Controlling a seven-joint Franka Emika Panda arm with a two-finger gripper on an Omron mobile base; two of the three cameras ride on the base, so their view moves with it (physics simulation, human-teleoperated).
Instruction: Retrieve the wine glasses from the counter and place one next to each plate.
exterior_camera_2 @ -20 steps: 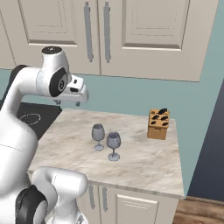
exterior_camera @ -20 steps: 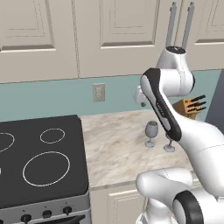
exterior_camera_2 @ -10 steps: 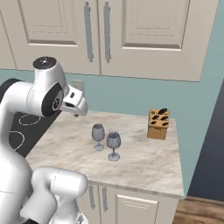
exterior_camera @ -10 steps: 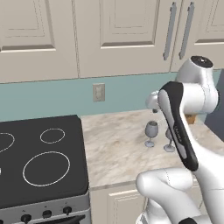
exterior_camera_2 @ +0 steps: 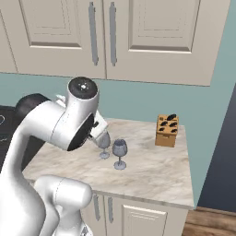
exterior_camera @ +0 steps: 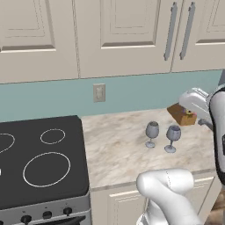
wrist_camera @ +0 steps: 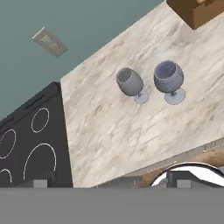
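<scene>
Item: 2 glasses (wrist_camera: pixel 129 81) (wrist_camera: pixel 168 77) upright on counter (wrist_camera: pixel 113 131), touching nothing, block (wrist_camera: pixel 197 11) at 1 o'clock; claw released, well above; approach: descend centred, straddle near bowl w/o nudging 2nd.

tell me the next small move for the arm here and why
Probably lower the open hand toward the nearer wine glass. Both glasses stand upright and untouched on the counter, close beside each other, with the other glass toward the stove, and the hand is well above them, holding nothing.
</scene>
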